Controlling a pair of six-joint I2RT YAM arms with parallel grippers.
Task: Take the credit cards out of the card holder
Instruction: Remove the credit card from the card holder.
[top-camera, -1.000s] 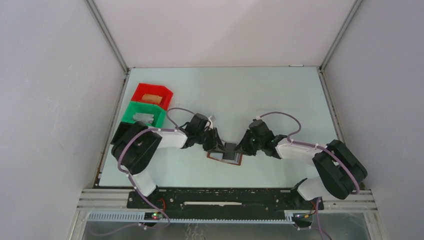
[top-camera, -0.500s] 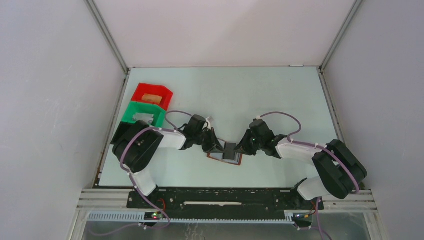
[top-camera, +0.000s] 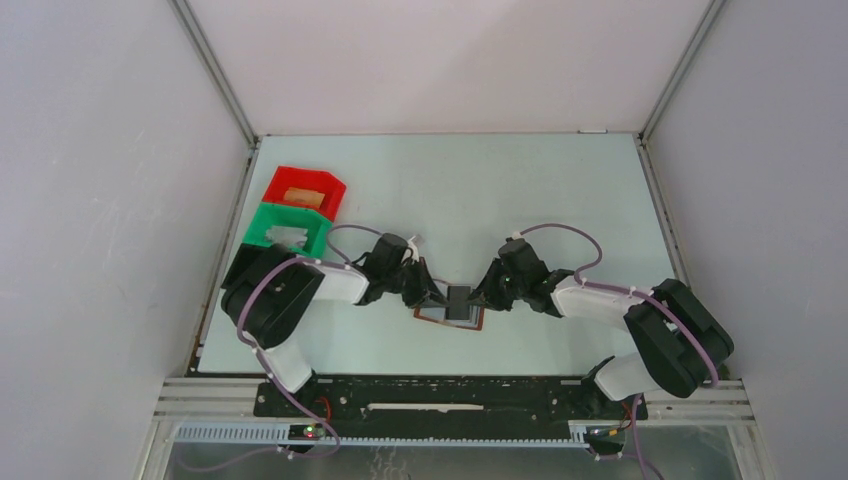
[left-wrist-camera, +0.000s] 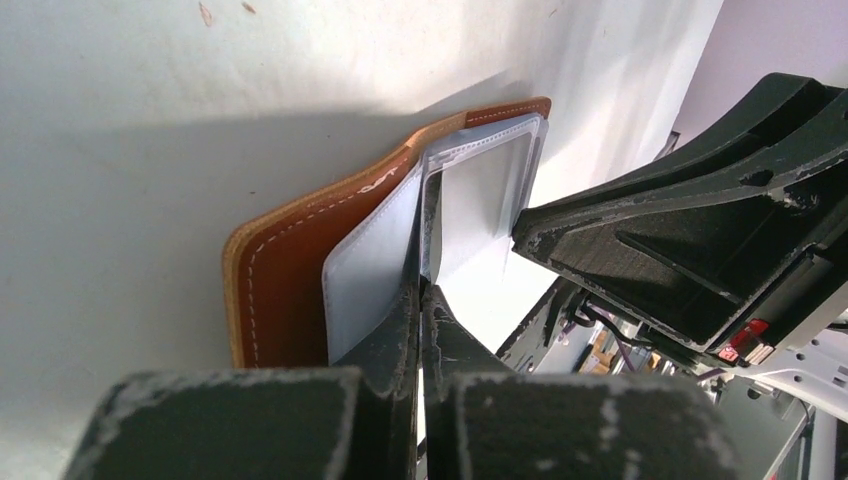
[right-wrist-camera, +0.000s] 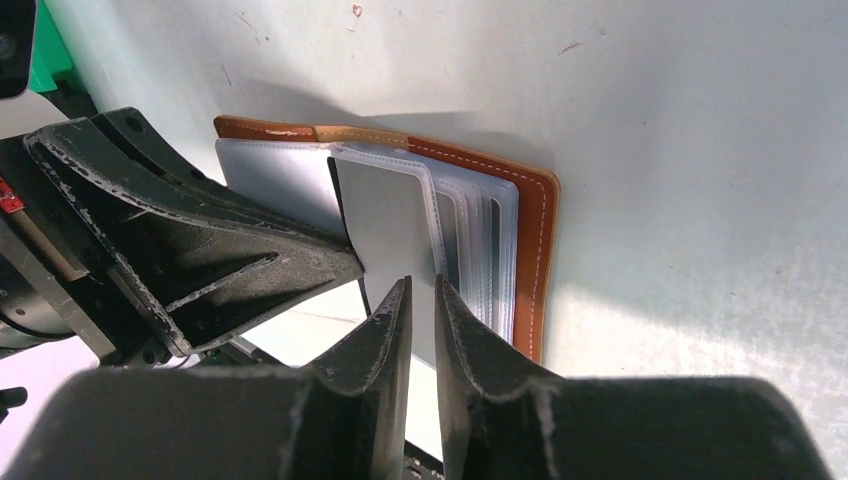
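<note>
The card holder (top-camera: 470, 328) lies open on the table between both arms, brown leather (left-wrist-camera: 290, 270) with greyish clear sleeves (right-wrist-camera: 480, 250). One sleeve leaf stands upright with a grey credit card (right-wrist-camera: 385, 220) in it. My left gripper (left-wrist-camera: 420, 288) is shut on the thin dark edge of that card, seen edge-on (left-wrist-camera: 428, 225). My right gripper (right-wrist-camera: 422, 290) comes from the other side. Its fingers, a narrow gap apart, stand at the edge of the same leaf. In the top view the left gripper (top-camera: 432, 297) and right gripper (top-camera: 482, 298) flank the dark upright leaf (top-camera: 459, 302).
A red bin (top-camera: 322, 183) and a green bin (top-camera: 262, 228) stand at the table's left edge behind the left arm, each with something flat inside. The enclosure's grey walls close in on the left, right and back.
The left gripper's jaws have closed onto the upright leaf's edge, and that wrist has shifted slightly. The right gripper and the card holder have stayed put.
</note>
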